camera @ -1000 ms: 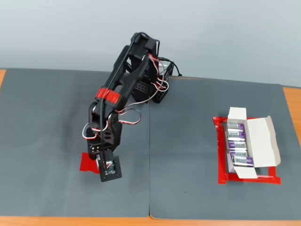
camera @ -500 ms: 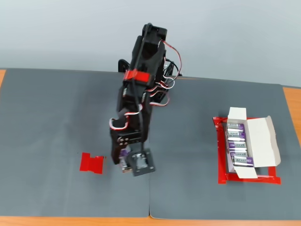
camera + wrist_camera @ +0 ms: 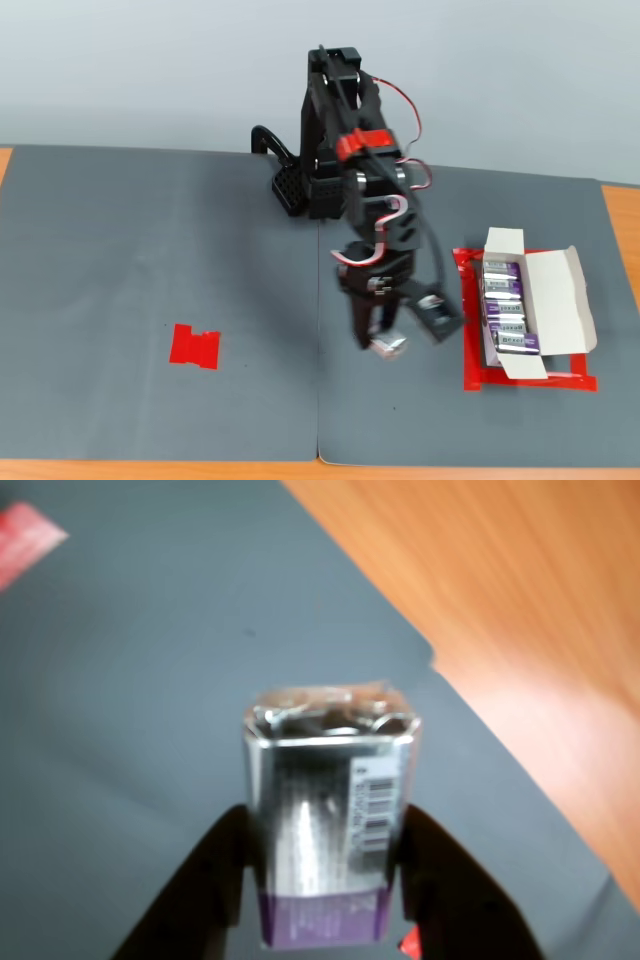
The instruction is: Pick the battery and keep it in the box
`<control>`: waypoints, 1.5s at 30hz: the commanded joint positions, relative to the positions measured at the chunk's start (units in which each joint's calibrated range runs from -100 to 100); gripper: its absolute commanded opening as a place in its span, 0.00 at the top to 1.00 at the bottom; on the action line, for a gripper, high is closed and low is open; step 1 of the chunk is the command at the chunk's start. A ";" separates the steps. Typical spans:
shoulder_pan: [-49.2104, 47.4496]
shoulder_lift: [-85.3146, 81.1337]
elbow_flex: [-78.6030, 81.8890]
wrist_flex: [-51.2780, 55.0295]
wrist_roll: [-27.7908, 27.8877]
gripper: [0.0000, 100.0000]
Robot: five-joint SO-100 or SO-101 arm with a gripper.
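A silver battery (image 3: 328,825) with a purple end and a barcode label fills the middle of the wrist view, held between my two black fingers (image 3: 200,890). In the fixed view my gripper (image 3: 383,338) is shut on the battery (image 3: 390,346) and hangs above the grey mat, a little left of the box. The white box (image 3: 553,300) lies open at the right with its flaps spread, and several purple and silver batteries (image 3: 506,309) lie in a row inside it.
A red tape frame (image 3: 469,350) surrounds the box. A flat red tape patch (image 3: 195,347) lies on the left mat. Two grey mats (image 3: 120,260) meet at a seam near the middle. Bare wooden table (image 3: 520,610) shows beyond the mat's edge.
The arm has swung to the right, carrying the battery from the red patch on the left mat across the seam to just left of the box.
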 commanded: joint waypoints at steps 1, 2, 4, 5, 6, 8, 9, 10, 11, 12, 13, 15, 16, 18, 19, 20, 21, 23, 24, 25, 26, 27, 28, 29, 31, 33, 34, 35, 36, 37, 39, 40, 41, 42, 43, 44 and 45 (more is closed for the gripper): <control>-4.51 -3.40 -3.33 0.23 -0.18 0.98; -5.93 -3.40 -3.33 0.23 -0.18 0.98; -8.91 -3.32 -3.33 0.23 -0.18 0.98; -10.41 -3.15 -3.33 0.23 -0.18 0.98; -11.82 -2.90 -3.33 0.23 -0.18 0.97; -14.66 -2.47 -3.33 0.23 -0.18 0.97; -15.85 -2.39 -3.33 0.23 -0.23 0.97; -16.97 -2.39 -3.33 0.14 -0.23 0.97; -18.09 -2.39 -3.33 -0.03 -0.23 0.97; -19.13 -2.30 -3.33 -0.29 -0.23 0.97; -20.10 -2.22 -3.33 -0.47 -0.23 0.97; -21.90 -1.62 -3.33 -0.64 -0.23 0.97; -22.57 -0.86 -3.33 -0.64 -0.23 0.97; -23.76 0.83 -3.42 -0.64 -0.23 0.97; -24.28 1.51 -3.42 -0.64 -0.23 0.97; -24.73 2.19 -3.51 -0.64 -0.23 0.97; -25.10 2.87 -4.06 -0.64 -0.23 0.97; -26.00 4.40 -5.68 -0.47 -0.28 0.97; -26.37 5.16 -6.41 -0.29 -0.28 0.97; -26.74 6.09 -7.31 -0.21 -0.28 0.97; -27.19 7.02 -8.04 0.05 -0.28 0.97; -27.71 7.87 -8.67 0.14 -0.28 0.97; -28.16 8.72 -9.03 0.14 -0.28 0.97; -28.61 9.57 -9.30 0.14 -0.28 0.97; -29.28 11.26 -10.21 0.14 -0.28 0.97; -30.03 12.96 -11.29 0.14 -0.28 0.97; -30.47 13.81 -12.02 0.14 -0.28 0.97; -30.85 14.57 -12.74 0.14 -0.28 0.97; -31.22 15.33 -13.46 0.14 -0.28 0.97; -31.59 16.10 -13.92 -0.03 -0.28 0.97; -31.97 17.62 -14.28 -0.64 -0.28 0.97; -32.04 18.30 -14.37 -0.73 -0.28 0.97; -32.04 19.06 -14.64 -0.73 -0.28 0.97; -32.12 19.91 -15.09 -0.73 -0.28 0.97; -32.12 20.76 -15.64 -0.73 -0.34 0.97; -32.12 21.44 -16.36 -0.73 -0.70 0.97; -32.12 22.12 -17.17 -0.73 -1.48 0.97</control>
